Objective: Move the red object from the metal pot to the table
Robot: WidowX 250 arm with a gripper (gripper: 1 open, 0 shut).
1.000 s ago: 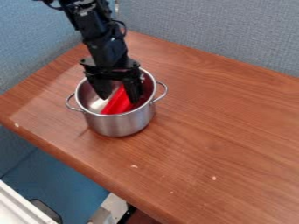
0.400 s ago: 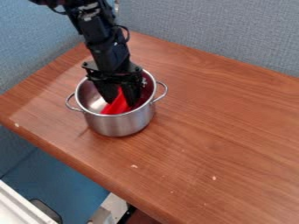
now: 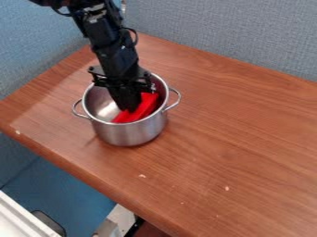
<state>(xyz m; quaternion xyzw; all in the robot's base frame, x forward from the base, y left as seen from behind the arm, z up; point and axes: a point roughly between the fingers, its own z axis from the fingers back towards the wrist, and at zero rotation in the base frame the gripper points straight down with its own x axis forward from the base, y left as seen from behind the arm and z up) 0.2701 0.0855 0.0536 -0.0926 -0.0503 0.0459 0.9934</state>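
From the single camera view, looking down at an angle across the table (image 3: 235, 120), the metal pot (image 3: 128, 128) stands on the left part of the brown wooden top, fairly near the front-left edge, with a small loop handle showing on its left side and another on its right. The black arm comes down from the top left, and its gripper (image 3: 128, 95) points steeply downward into the pot's mouth, its lower end below the rim. The jaws are drawn together, clenched on the red object (image 3: 140, 108), which lies inside the pot, leaning against the right inner wall with its upper end near the rim; part of it is hidden behind the dark fingers. The pot sits upright, its shiny wall reflecting the wood. To the right of the pot the tabletop shows a few small pale specks toward the near edge. A blue textured wall stands behind the table on the left and far sides.
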